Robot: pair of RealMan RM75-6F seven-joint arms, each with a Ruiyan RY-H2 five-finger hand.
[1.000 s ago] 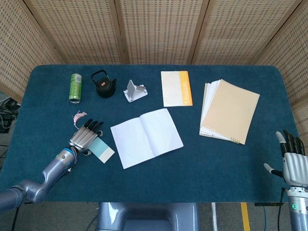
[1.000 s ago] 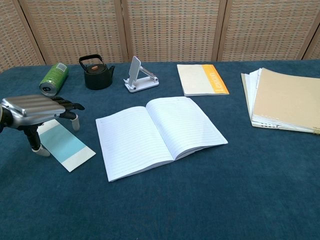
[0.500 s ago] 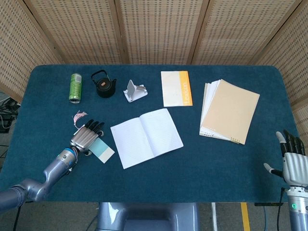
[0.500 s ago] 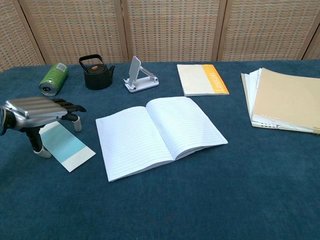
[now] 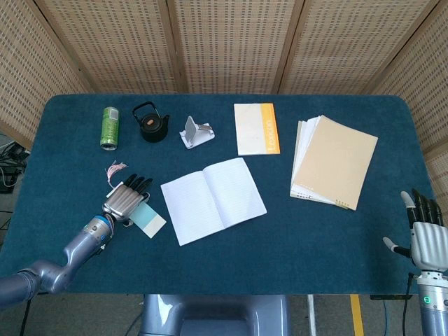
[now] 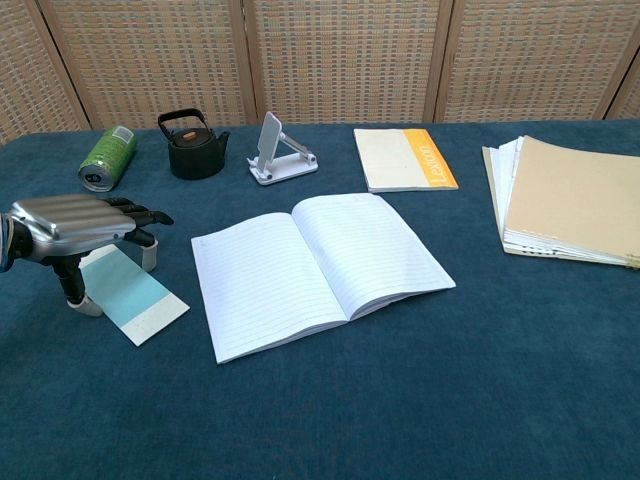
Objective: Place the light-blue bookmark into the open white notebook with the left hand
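Down at the near left of the blue tabletop (image 5: 336,231), the left hand (image 5: 124,201) arches palm-down over the far end of the light-blue bookmark (image 6: 135,293), its fingers (image 6: 140,214) reaching forward and the thumb planted on the cloth at the card's left edge; whether it actually grips the card cannot be told, though the fingertips sit at or on its upper end. The bookmark lies flat, its free end sticking out toward the near right of the hand, and a pinkish tassel (image 5: 115,167) lies just beyond the hand. Just to the right of the hand, apart from the bookmark, the open white notebook (image 6: 315,268) lies spread with both lined pages up. Beyond the hand, near the far edge, a green can (image 5: 110,127) lies on its side, with a black teapot (image 6: 193,147) to its right and a white phone stand (image 6: 278,151) further right. Past the notebook sits a closed cream book with an orange band (image 5: 257,128), and well to the right a stack of paper under a tan cover (image 5: 334,162). The right hand (image 5: 424,234) hovers at the near right corner, well apart from everything, fingers straight and spread, holding nothing.
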